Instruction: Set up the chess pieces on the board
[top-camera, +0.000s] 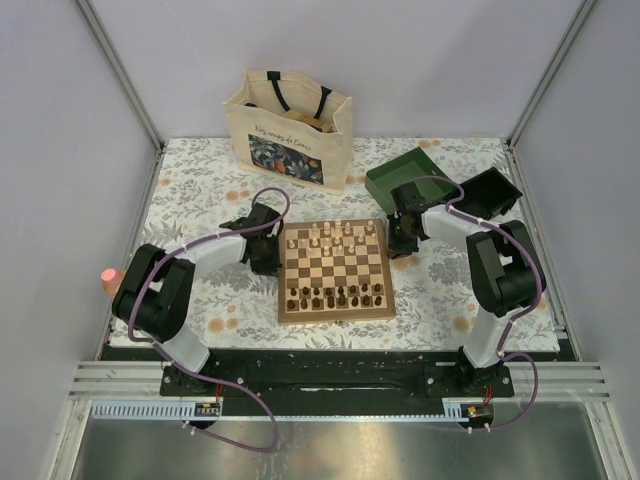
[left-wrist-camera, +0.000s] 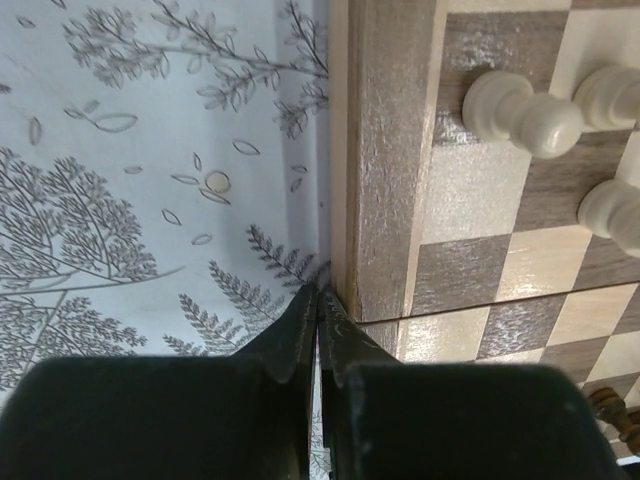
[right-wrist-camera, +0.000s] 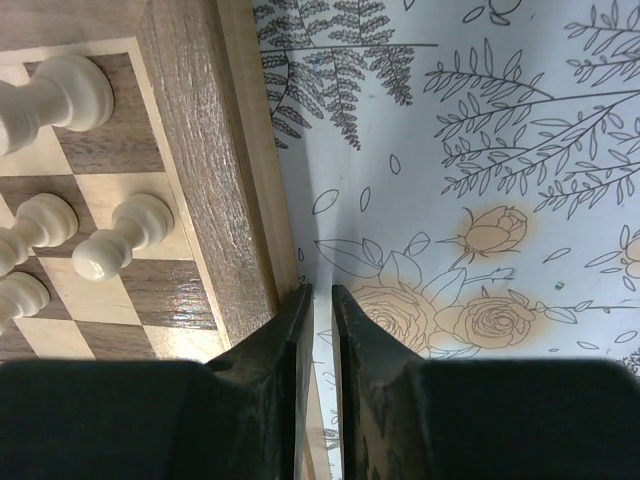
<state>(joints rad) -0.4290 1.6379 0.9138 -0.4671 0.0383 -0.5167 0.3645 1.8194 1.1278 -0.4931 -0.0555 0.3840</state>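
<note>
The chessboard (top-camera: 336, 312) lies at the table's middle. Cream pieces (top-camera: 335, 238) stand along its far rows and dark brown pieces (top-camera: 335, 296) along its near rows. My left gripper (top-camera: 270, 245) is shut and empty, its tips (left-wrist-camera: 318, 300) down at the board's left border (left-wrist-camera: 385, 150), with cream pieces (left-wrist-camera: 520, 110) close by. My right gripper (top-camera: 400, 243) is shut and empty, its tips (right-wrist-camera: 320, 295) down at the board's right border (right-wrist-camera: 200, 150), beside cream pieces (right-wrist-camera: 120, 235).
A printed tote bag (top-camera: 290, 128) stands at the back. A green box (top-camera: 405, 175) and a black box (top-camera: 492, 192) sit at the back right. A floral cloth (top-camera: 200, 190) covers the table. A pink object (top-camera: 106, 276) sits at the left edge.
</note>
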